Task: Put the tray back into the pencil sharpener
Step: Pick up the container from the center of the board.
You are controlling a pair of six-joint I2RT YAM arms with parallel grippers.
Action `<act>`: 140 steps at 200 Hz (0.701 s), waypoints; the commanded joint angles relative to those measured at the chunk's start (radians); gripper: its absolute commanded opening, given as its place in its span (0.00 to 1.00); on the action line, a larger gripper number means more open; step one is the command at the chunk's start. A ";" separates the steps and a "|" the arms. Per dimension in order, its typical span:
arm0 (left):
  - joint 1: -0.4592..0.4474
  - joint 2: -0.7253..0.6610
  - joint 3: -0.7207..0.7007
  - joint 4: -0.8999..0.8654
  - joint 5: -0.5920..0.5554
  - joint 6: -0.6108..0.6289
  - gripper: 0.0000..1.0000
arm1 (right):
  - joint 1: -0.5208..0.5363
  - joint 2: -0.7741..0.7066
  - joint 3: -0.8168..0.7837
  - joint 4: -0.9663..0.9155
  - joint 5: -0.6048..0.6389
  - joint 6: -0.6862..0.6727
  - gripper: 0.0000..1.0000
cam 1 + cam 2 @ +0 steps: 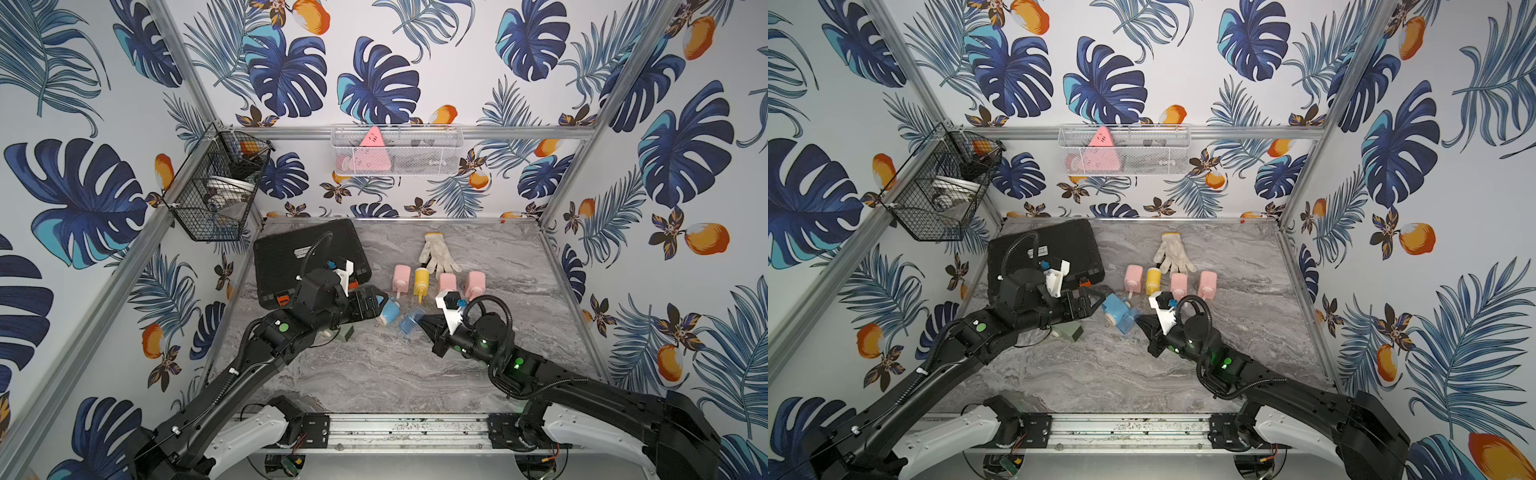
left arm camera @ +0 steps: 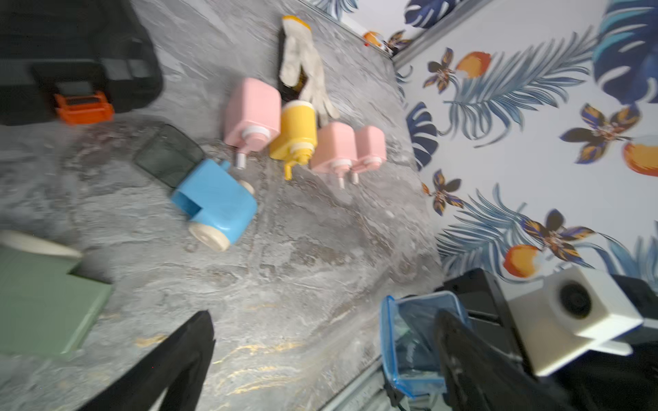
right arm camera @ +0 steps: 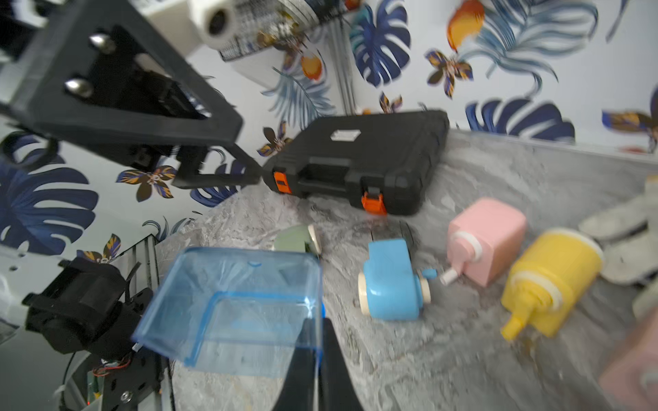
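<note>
Grey marble table [image 1: 374, 374], leaf-print walls [image 1: 436, 54]; right gripper [image 3: 317, 338] clamps tray [image 3: 231, 302] near sharpener [image 3: 390, 284] lying on its side, left gripper [image 2: 323, 313] wide open.

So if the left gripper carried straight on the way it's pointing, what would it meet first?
Most likely the blue pencil sharpener, just ahead of the open left gripper; depth is unclear, so it could pass above it.
</note>
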 commanded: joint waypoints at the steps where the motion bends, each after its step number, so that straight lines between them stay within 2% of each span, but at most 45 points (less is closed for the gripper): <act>1: 0.002 -0.015 -0.031 -0.028 -0.183 0.053 0.99 | 0.000 0.019 0.107 -0.616 0.116 0.242 0.00; 27: 0.001 -0.026 -0.062 -0.029 -0.254 0.070 0.99 | 0.000 0.126 0.286 -0.947 0.076 0.231 0.00; 53: 0.002 -0.055 -0.091 -0.031 -0.316 0.084 0.99 | 0.000 0.239 0.433 -1.139 0.060 0.158 0.00; 78: 0.003 -0.090 -0.101 -0.066 -0.378 0.076 0.99 | -0.020 0.307 0.512 -1.152 -0.047 0.100 0.00; 113: 0.005 -0.144 -0.124 -0.095 -0.402 0.086 0.99 | -0.018 0.500 0.683 -1.310 -0.030 0.030 0.00; 140: 0.005 -0.173 -0.142 -0.102 -0.409 0.088 0.99 | -0.016 0.595 0.769 -1.342 -0.046 -0.092 0.00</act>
